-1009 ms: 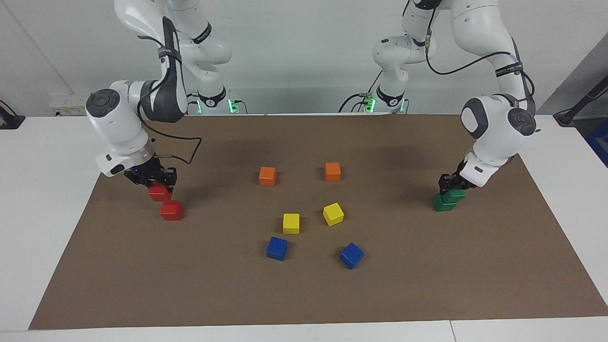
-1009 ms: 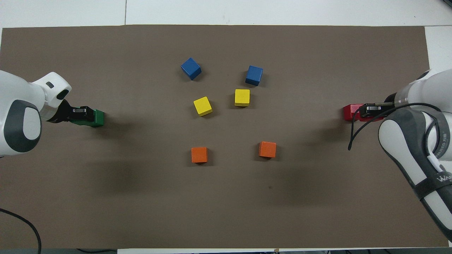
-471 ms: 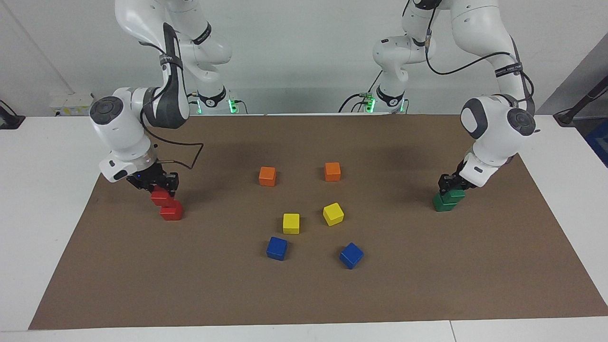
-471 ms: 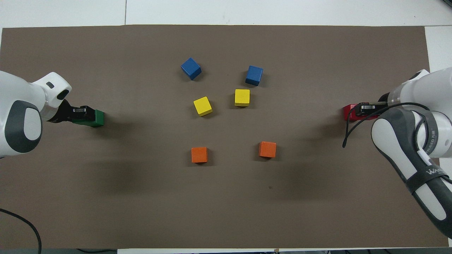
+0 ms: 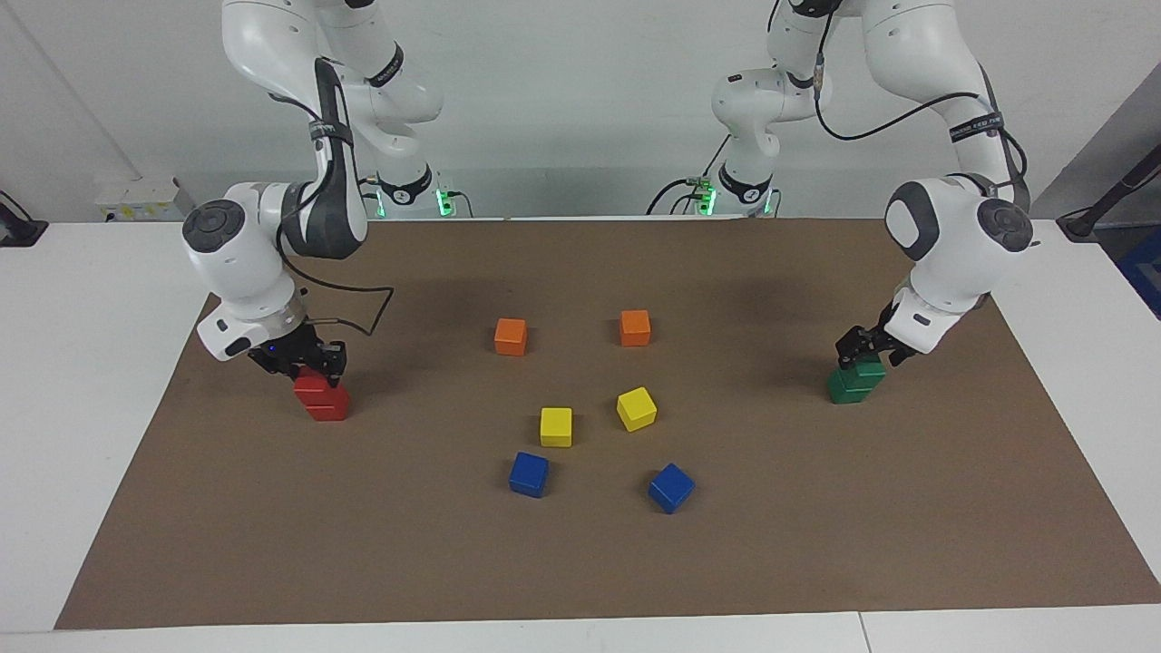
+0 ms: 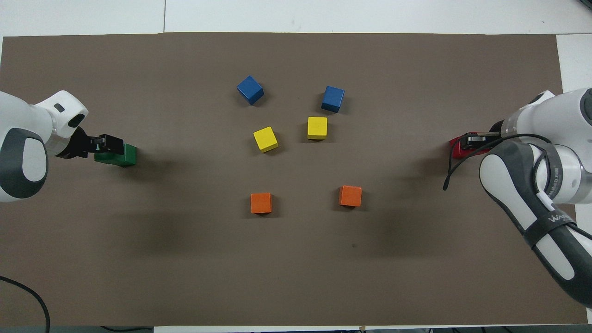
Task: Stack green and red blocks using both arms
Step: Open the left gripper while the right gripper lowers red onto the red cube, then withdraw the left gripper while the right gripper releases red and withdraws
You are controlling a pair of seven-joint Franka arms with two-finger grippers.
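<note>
The right gripper [image 5: 308, 360] is gripping the upper red block [image 5: 314, 382], its fingertips clamped on the cube's sides, and that cube is sitting on the lower red block [image 5: 327, 405] at the right arm's end of the brown mat [image 5: 580, 562]. In the overhead view the right gripper [image 6: 472, 140] is covering most of the red pair, with only a red edge [image 6: 458, 149] showing beside it.

The left gripper [image 5: 862, 345] is standing with its fingers spread apart just above the upper green block [image 5: 869, 369], gripping nothing. That cube is resting on the lower green block [image 5: 845, 388], set slightly askew, at the left arm's end of the mat. Seen from above, the left gripper [image 6: 107, 143] is overlapping the edge of the green stack [image 6: 121, 156].

Between the two stacks, six loose cubes are lying on the mat: two orange cubes [image 5: 511, 336] [image 5: 635, 327] nearest the robots, two yellow cubes [image 5: 556, 426] [image 5: 637, 408] farther out, and two blue cubes [image 5: 529, 473] [image 5: 671, 488] farthest from them.

There are no containers in view; every cube is lying either directly on the mat or on another cube.
</note>
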